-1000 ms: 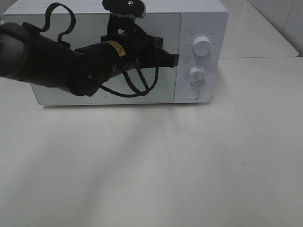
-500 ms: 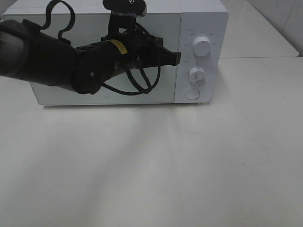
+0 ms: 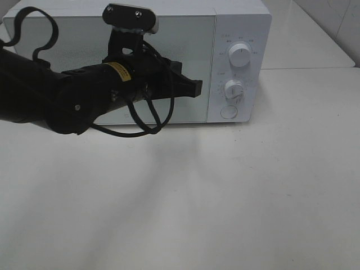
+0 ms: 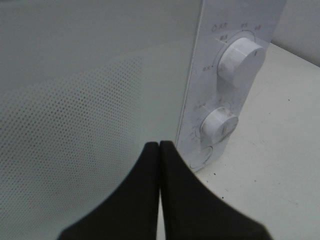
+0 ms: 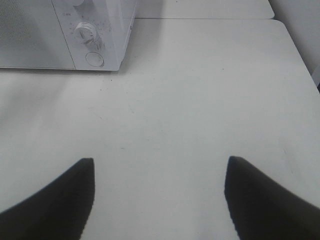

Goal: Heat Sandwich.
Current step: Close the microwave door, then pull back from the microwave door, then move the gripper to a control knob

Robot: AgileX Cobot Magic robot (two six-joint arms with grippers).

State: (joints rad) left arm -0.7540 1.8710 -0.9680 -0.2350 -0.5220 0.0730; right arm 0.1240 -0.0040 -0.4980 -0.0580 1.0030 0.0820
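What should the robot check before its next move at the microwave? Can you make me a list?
1. Is the microwave door shut: ok, it sits flush.
2. Is the left gripper shut and empty: ok, it is in front of the door.
3. Is the right gripper open and empty: ok, it is over the table.
4. Are the upper knob and lower knob unblocked: ok.
5. Is the sandwich inside: cannot tell, no view shows it.
6. Is the left gripper touching the door: cannot tell.
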